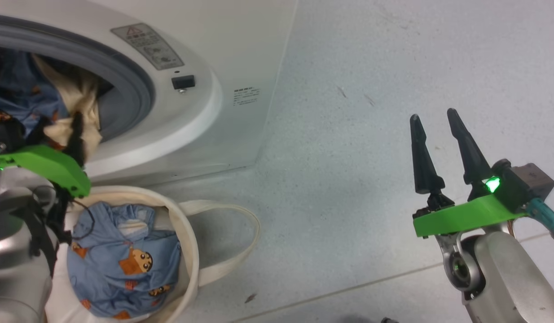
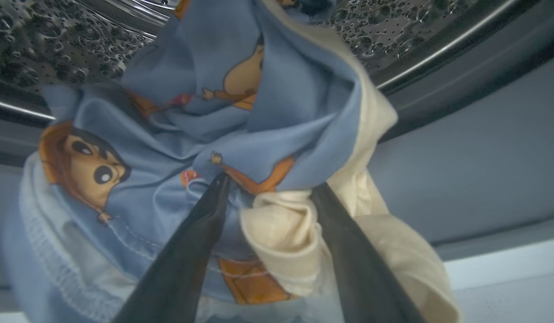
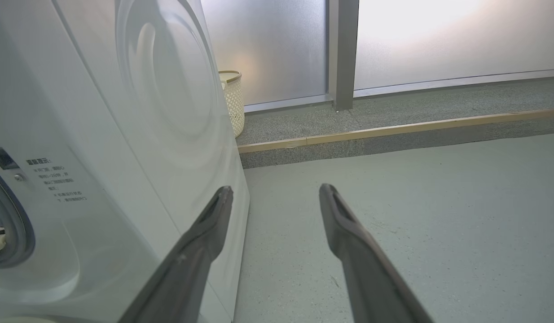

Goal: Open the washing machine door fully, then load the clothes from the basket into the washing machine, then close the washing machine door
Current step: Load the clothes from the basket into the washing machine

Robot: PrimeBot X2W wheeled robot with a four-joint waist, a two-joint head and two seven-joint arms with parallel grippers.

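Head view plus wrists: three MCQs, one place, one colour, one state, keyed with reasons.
1. The basket stands: A) on the floor before the washing machine B) atop it C) on a shelf
2. The garment beside the blue bear-print cloth at the drum mouth is: A) red B) cream-yellow C) black
3. The right end effector is: A) shut on a handle B) shut on cloth C) open, empty
Key: 1 A, it sits at the machine's foot; 2 B, pale cream folds in the left wrist view; 3 C, fingers spread over bare floor.
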